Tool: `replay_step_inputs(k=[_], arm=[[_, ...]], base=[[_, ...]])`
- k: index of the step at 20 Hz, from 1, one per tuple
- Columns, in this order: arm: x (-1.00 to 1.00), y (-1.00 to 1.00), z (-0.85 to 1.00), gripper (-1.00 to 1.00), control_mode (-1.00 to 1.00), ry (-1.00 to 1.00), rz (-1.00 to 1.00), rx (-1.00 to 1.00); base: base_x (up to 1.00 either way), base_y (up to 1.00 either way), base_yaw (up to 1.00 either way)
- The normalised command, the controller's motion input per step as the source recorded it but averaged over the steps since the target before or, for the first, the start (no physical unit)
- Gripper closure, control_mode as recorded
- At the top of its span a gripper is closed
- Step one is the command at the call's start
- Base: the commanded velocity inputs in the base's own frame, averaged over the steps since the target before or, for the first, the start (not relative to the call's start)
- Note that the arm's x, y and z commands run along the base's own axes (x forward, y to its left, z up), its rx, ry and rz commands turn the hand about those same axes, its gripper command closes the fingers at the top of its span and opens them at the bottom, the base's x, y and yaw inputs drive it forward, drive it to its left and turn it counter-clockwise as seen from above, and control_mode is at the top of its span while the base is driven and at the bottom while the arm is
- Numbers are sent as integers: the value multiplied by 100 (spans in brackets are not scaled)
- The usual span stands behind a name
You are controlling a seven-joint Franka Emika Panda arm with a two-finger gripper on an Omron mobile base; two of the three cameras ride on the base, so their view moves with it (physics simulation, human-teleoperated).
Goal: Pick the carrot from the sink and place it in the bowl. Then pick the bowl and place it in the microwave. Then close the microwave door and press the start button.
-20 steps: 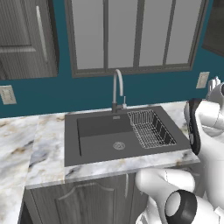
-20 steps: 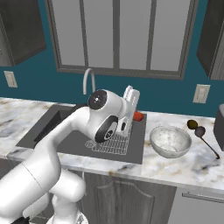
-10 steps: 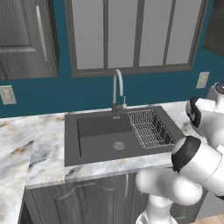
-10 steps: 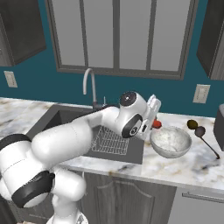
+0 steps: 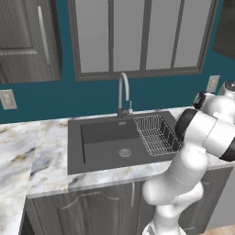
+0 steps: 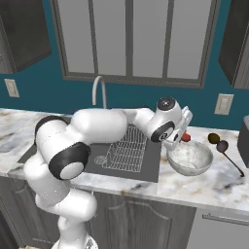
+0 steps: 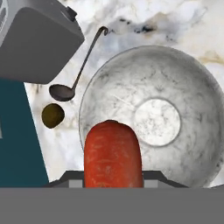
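Observation:
My gripper [image 6: 183, 130] is shut on the small orange-red carrot [image 6: 185, 137] and holds it just above the far rim of the marbled bowl [image 6: 192, 165]. The bowl stands on the counter to the right of the sink [image 6: 146, 163]. In the hand view the carrot [image 7: 113, 151] sticks up between the finger tips, over the near rim of the bowl [image 7: 192, 113], whose inside holds nothing. The dark sink basin [image 5: 108, 137] with its drain has nothing in it. The microwave and its door are out of view.
A wire rack [image 5: 157, 134] fills the sink's right part, and the faucet [image 5: 123, 92] rises behind it. Beyond the bowl lie a dark ladle [image 7: 78, 65] and a round brown thing [image 7: 53, 115]. A grey appliance [image 7: 39, 39] stands at the counter's right end.
The arm has swung right from over the wire rack to the bowl, carrying the carrot with it. The bowl has stayed put.

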Motion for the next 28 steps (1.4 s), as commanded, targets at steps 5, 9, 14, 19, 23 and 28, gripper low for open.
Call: replay_step_inputs(k=[5, 9, 14, 19, 23, 28], arm=[[43, -69, -37, 100, -100, 13, 0, 14], [45, -56, -58, 100, -100, 14, 0, 8], [19, -42, -40, 100, -100, 12, 0, 7], [6, -26, -29, 100, -100, 11, 0, 6], [-4, -2, -38, 100, -100, 4, 0, 1], [-56, 31, -13, 100, -100, -4, 0, -4]], base=[[0, 0, 0], [0, 0, 0], [0, 0, 0], [0, 0, 0], [0, 0, 0], [0, 0, 0]])
